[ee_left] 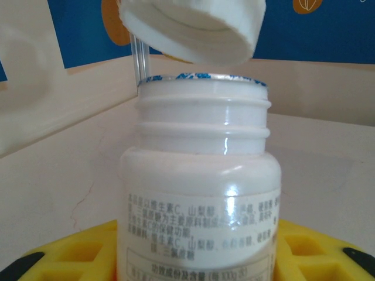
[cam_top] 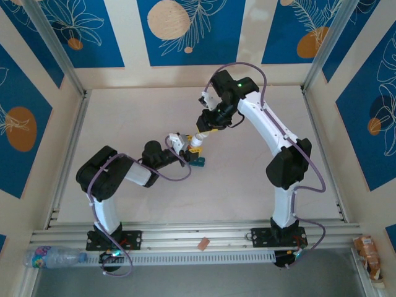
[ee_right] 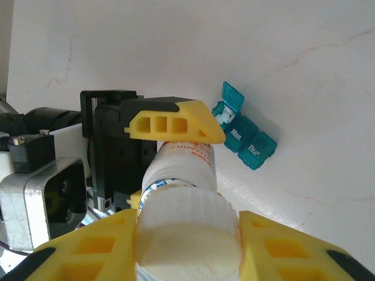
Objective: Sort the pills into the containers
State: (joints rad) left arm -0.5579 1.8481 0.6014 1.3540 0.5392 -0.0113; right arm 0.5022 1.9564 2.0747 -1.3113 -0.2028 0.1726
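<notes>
My left gripper [cam_top: 184,148] is shut on a white pill bottle [cam_top: 195,144] with an orange-red band and holds it near the table's middle. In the left wrist view the bottle [ee_left: 199,193] stands upright between yellow fingers [ee_left: 76,254], its threaded neck bare. Its white ribbed cap [ee_left: 193,26] hovers tilted just above the mouth. My right gripper [ee_right: 187,249] is shut on that cap [ee_right: 187,234], directly over the bottle [ee_right: 181,167]. The teal containers [ee_right: 246,140] lie on the table beside the bottle, one end lid flipped open [cam_top: 198,163]. White pills are in view in the open end compartment.
A plastic water bottle [cam_top: 52,255] lies outside the rail at the near left. A snack packet [cam_top: 369,250] sits at the near right. Aluminium frame posts and blue patterned walls enclose the pale tabletop [cam_top: 124,124].
</notes>
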